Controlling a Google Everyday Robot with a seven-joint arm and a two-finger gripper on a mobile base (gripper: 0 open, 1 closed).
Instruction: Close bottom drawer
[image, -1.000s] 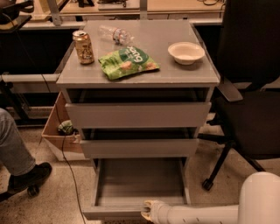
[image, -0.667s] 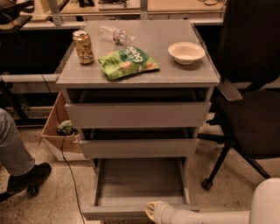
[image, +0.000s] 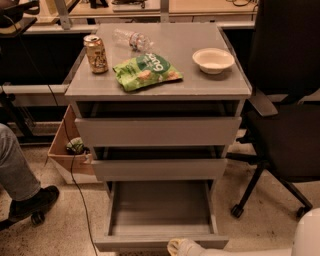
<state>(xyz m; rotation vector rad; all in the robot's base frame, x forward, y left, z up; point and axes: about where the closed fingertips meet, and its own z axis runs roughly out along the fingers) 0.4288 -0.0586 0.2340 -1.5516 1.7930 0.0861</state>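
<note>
An office floor of speckled tile, desks along the back wall, and a grey cabinet (image: 200, 84) in the middle. The bottom drawer (image: 160, 215) is pulled far out at the cabinet's foot, its tray bare, its plain front lip facing the camera at the lower edge of the view. The gripper (image: 181, 247) sits low at that lip, touching or just beside it, a little right of centre; whether it is open or closed cannot be told.

The drawer looks like light sheet metal on slides, stiff and empty, so it should roll in with a modest, steady push. With no handle, the flat front is the place to press, near its middle so the tray does not rack sideways.

Above it, the middle drawer (image: 159, 169) and top drawer (image: 157, 131) each stand slightly out. On the cabinet top are a can (image: 96, 54), a bottle (image: 131, 39) lying down, a green bag (image: 146, 71) and a bowl (image: 213, 60). A black chair (image: 285, 100) stands to one side, a cardboard box (image: 65, 155) and someone's shoe (image: 30, 202) to the other.
</note>
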